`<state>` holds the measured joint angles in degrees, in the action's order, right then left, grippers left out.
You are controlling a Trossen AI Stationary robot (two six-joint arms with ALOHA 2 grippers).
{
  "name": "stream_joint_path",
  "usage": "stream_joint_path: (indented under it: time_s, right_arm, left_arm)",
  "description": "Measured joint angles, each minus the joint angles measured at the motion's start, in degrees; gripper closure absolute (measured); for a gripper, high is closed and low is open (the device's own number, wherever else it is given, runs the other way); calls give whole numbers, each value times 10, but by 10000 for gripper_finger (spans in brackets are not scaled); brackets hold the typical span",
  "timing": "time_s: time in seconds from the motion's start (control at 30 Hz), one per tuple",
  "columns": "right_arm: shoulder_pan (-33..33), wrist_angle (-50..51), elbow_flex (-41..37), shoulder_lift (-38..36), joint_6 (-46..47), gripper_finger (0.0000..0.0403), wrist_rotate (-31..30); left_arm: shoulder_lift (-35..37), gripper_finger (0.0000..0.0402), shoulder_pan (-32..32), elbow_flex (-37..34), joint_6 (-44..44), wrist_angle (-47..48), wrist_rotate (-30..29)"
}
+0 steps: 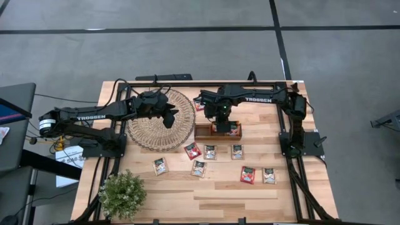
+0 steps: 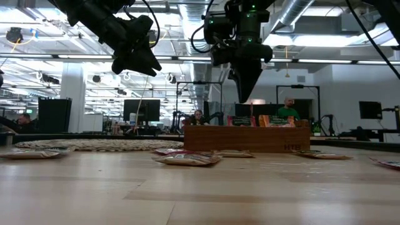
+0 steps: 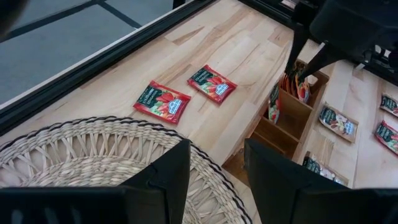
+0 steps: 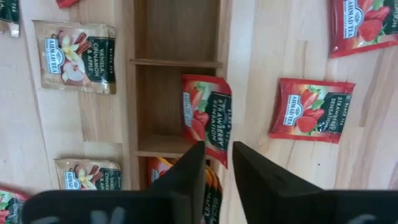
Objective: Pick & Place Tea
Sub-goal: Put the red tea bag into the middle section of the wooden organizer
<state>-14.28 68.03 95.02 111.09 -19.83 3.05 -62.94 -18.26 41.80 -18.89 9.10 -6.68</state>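
The right gripper [image 4: 217, 180], fingers slightly parted and holding nothing, hovers above a red sachet [image 4: 207, 116] leaning in the wooden tray [image 4: 130, 106]; feather-light, thin and floppy, it looks best pinched by its upper edge.

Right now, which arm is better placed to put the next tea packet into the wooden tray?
Right. Its hand hangs over the tray; the left hand is over the mat.

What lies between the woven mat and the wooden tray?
Bare tabletop lies between the woven mat and the wooden tray, as the high view shows.
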Motion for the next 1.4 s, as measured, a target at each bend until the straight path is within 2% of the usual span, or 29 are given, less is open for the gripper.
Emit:
stream_joint_path:
  time_s: [0.2, 0.37, 0.43, 0.53, 0.63, 0.8, 1.03, 1.23, 1.4]
  right_arm:
    - [-16, 27, 0, -4, 2, 302, -1]
    - [-21, 148, 1, -8, 3, 301, 4]
    - [-16, 193, 1, -11, 1, 300, 30]
    - [-9, 216, -10, -34, -13, 300, 105]
    - [3, 185, -58, -87, -16, 300, 157]
    - [37, 113, -198, -198, 24, 300, 152]
    - [118, -29, -373, -321, 160, 301, 151]
    - [210, -116, -433, -330, 230, 301, 144]
    - [265, -137, -438, -287, 271, 301, 86]
  left_arm:
    - [0, 259, 0, 0, 0, 0, 0]
    - [0, 259, 0, 0, 0, 0, 0]
    - [0, 259, 0, 0, 0, 0, 0]
    - [0, 259, 0, 0, 0, 1, 0]
    - [0, 259, 0, 0, 0, 6, 0]
    - [0, 259, 0, 0, 0, 11, 0]
    - [0, 259, 0, 0, 0, 12, 0]
    - [0, 259, 0, 0, -1, 13, 0]
    - [0, 259, 0, 0, -2, 14, 0]
